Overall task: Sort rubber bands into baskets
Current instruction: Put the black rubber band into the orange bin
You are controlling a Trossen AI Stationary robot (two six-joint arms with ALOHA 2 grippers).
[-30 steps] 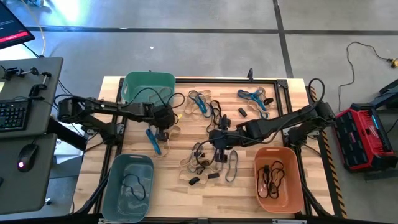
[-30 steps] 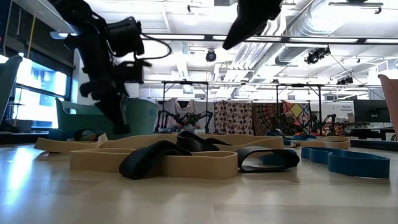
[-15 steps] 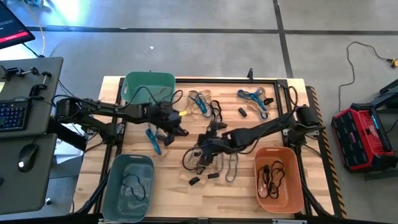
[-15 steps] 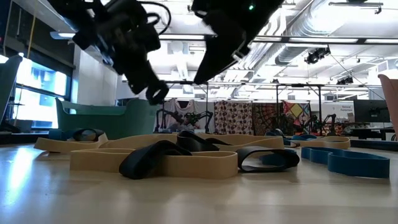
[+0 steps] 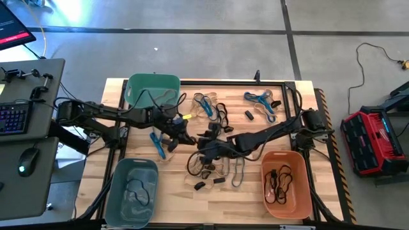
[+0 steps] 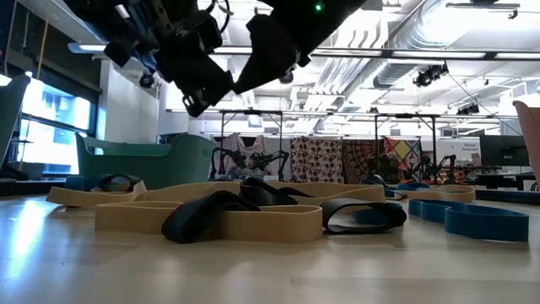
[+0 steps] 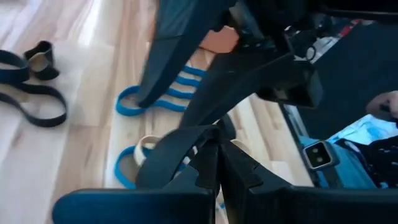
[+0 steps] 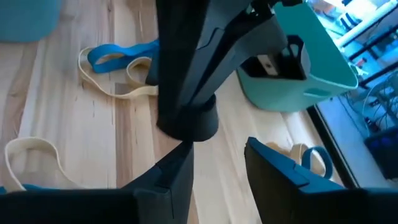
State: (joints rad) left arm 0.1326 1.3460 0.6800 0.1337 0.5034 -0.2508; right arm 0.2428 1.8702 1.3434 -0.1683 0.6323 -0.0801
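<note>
Loose rubber bands (image 5: 214, 167) strewn across the middle of the wooden table (image 5: 249, 195), tan, blue and black loops tangled near centre, more blue ones at the far side (image 5: 259, 99). Three baskets at the edges: teal-green basket (image 5: 137, 86) far left, grey-blue basket (image 5: 119, 197) near left with a dark band inside, orange basket (image 5: 299, 198) near right with dark bands inside. Left gripper (image 5: 181, 135) above the table just left of centre, fingers pressed together in its wrist view, a black band pinched between them. Right gripper (image 5: 203, 148) close beside it over the central tangle, jaws parted with a clear gap in its wrist view, nothing between them. Bands probably very light, soft and floppy, lying flat, likely to snag neighbours; best pinched at a free outer loop away from any overlap. Hard to make out: which band lies directly beneath the right gripper, since both arms cover that spot from above; overlapping loops not separable by colour; low view cuts off both arms at the top.
</note>
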